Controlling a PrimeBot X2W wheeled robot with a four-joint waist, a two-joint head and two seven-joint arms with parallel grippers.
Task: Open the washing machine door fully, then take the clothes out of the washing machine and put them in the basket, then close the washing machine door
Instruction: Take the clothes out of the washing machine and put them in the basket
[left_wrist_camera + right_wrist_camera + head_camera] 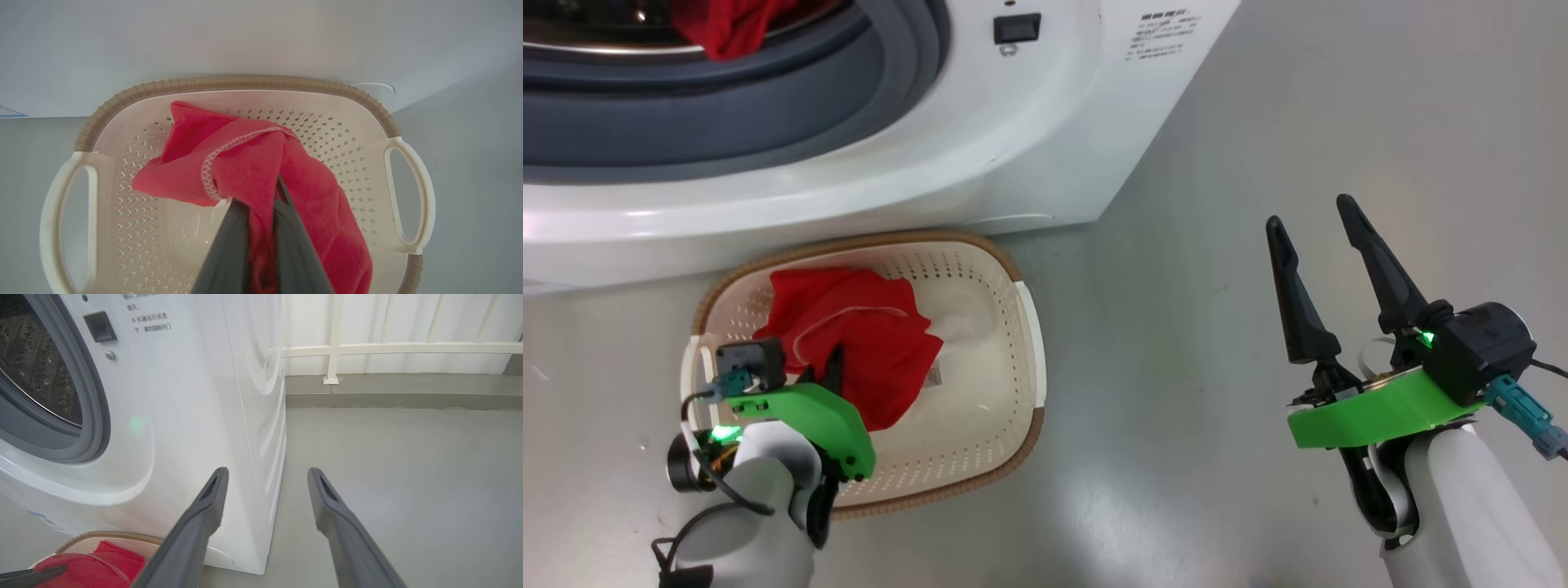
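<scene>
Over the basket's [1027, 327] near left corner hang my left jaws, almost closed, their two dark fingers [229, 253] pinching a fold of a red garment [245, 171] between them. The garment, soft with a pale zigzag-stitched hem, drapes from that pinch down into the basket's left half, so I judge it is held low here to fall inside the brown woven-look rim once I let go. Well apart from the basket, off to its right, my right jaws stand wide open and empty, fingers [1380, 261] pointing up over bare floor [1217, 245]; I judge they are parked there to leave the basket clear. Just behind the basket rises the washing machine [1013, 147], white and glossy, its base close against the basket's far rim. That placing makes sense: the basket sits directly below the drum mouth, a short way for cloth to travel. Above and behind the basket, a second red garment [727, 28] lies in the steel drum, spilling onto the grey rubber seal [686, 122], so by my reckoning the unloading is partly done and the closing step is not yet begun. Beneath the basket the floor is smooth, grey and faintly shiny. Farther right of the basket, beyond the washer's side, a white railing [388, 348] runs along a pale wall above a low grey kerb.
</scene>
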